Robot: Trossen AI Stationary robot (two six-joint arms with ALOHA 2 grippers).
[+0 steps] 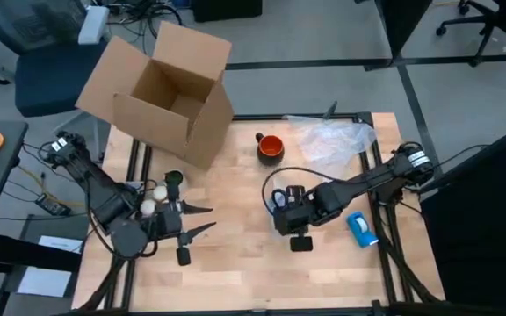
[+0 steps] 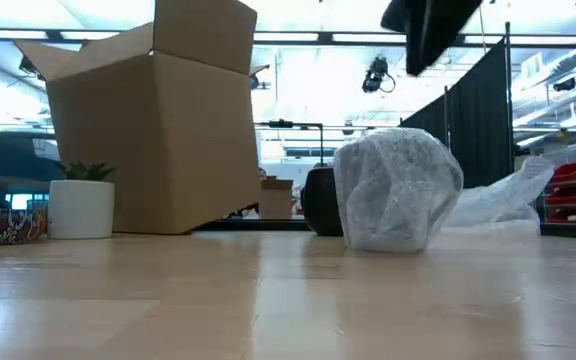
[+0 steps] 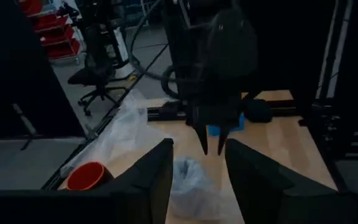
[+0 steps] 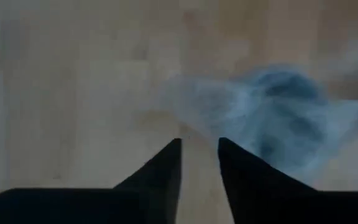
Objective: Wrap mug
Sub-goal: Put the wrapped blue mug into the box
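The orange-red mug (image 1: 271, 147) stands mouth up on the wooden table, bare, toward the far side; it also shows in the left wrist view (image 3: 88, 177) and as a dark shape in the low view (image 2: 318, 202). A wad of bubble wrap (image 2: 398, 190) sits on the table nearer the middle (image 3: 188, 182). My right gripper (image 3: 212, 147) hangs just above the wad, fingers pointing down and a narrow gap apart (image 4: 199, 149), touching nothing. My left gripper (image 1: 207, 220) waits open at the left, level, pointing toward the wad.
An open cardboard box (image 1: 161, 88) stands at the far left. Loose clear plastic sheeting (image 1: 332, 140) lies at the far right beside the mug. A blue tape roll (image 1: 361, 226) lies at the right. A small potted plant (image 2: 81, 205) stands by the box.
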